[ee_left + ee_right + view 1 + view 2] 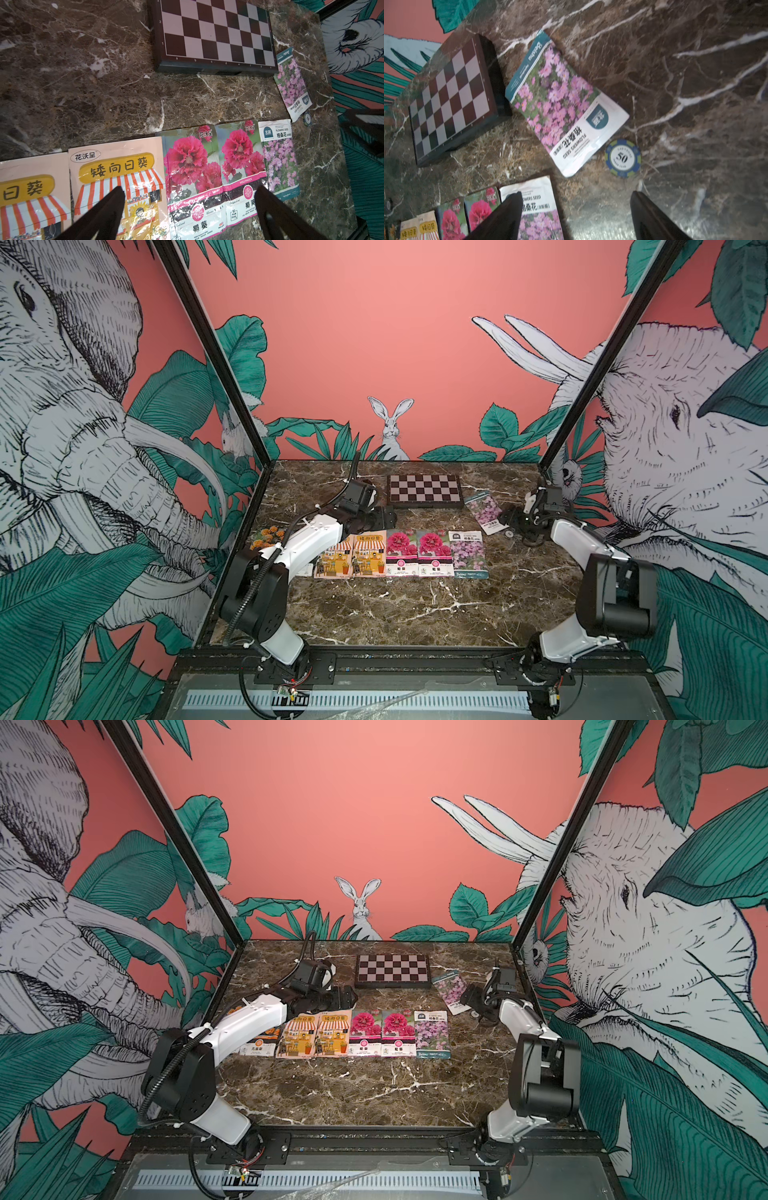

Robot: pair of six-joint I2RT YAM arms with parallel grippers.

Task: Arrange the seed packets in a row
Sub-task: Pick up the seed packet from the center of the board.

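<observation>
Seed packets in a row on the marble table, edge to edge: marigold packet leftmost under the arm, two striped shop packets, two magenta packets, one lilac packet. Second lilac packet lies tilted, farther back on the right, just beside the chequered board, poker chip at its corner. Right gripper hovers near it, fingers spread, empty. Left gripper hangs spread wide over the row.

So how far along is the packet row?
Done: marigold packet (partly hidden), shop pair, magenta pair and one lilac packet sit in line. In hand: nothing; left gripper and right gripper have fingers apart, empty. Left: stray lilac packet, tilted beside the chessboard, must join the row.
</observation>
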